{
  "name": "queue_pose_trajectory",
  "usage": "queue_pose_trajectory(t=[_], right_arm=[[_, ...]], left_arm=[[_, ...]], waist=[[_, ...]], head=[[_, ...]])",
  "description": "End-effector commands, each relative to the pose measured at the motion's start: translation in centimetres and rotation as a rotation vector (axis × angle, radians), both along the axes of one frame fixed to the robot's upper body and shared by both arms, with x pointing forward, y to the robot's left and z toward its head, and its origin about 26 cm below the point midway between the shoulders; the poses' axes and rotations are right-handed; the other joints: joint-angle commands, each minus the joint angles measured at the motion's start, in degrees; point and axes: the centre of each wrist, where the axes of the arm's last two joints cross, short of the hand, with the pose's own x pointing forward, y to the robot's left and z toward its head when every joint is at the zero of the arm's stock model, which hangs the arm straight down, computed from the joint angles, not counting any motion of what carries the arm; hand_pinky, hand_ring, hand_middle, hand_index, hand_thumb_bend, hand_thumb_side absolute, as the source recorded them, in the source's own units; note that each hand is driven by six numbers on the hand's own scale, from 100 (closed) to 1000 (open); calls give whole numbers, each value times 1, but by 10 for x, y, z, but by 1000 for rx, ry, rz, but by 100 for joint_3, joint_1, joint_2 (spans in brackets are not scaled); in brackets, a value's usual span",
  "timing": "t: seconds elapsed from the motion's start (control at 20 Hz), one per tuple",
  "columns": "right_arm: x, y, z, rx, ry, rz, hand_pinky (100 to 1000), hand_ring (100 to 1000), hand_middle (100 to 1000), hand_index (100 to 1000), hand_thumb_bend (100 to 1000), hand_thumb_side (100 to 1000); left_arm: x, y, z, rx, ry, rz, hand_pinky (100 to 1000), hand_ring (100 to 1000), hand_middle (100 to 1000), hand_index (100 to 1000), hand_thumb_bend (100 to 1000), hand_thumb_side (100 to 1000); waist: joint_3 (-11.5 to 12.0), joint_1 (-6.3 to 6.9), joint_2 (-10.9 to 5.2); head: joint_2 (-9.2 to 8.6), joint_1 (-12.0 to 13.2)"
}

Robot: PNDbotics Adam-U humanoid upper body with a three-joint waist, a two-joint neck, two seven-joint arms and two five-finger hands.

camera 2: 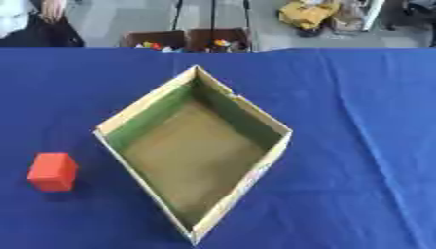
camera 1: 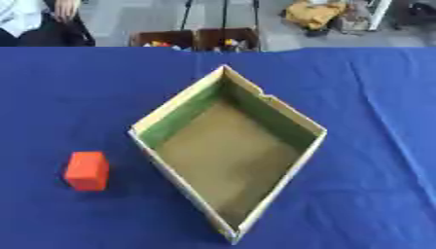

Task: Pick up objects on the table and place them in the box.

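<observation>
Open cardboard box [camera 1: 294, 155] sat cornerwise on blue worktop [camera 1: 374, 97], orange block [camera 1: 87, 170] lay apart at its left, neither hand showed, their state unknowable.

There is one open box [camera 1: 294, 119] on one blue table [camera 1: 374, 97]. There is one orange block [camera 1: 87, 170]. Beyond the table stand two crates [camera 1: 197, 39].

Bright, even light fell from above, both views were soft and blurred throughout, and the box [camera 1: 299, 153] cast only faint shadow inside.
</observation>
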Motion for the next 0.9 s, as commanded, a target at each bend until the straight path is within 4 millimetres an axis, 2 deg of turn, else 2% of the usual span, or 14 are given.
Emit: queue_pose_trajectory(t=[0.05,0.25,0.5,0.9], right_arm=[[-5,-2,10,-20,-34,-6,749,723,742,767,100,548],[-6,-3,10,-26,-30,-10,749,723,742,767,100,549],[-6,-4,9,-36,-23,-12,749,723,742,767,100,554],[-6,-3,8,-47,-7,-7,750,723,743,768,100,561]], left_arm=[[-7,9,9,77,-13,53,562,696,762,882,100,839],[-17,30,15,258,32,217,557,696,769,903,100,799],[-27,46,27,580,105,455,559,703,774,922,100,775],[-30,46,39,1097,239,732,572,758,852,1000,100,806]], waist=[[9,107,-23],[23,129,-49],[19,167,-93],[-36,202,-137]], head=[[-28,-14],[-9,-28],[12,-20],[42,10]])
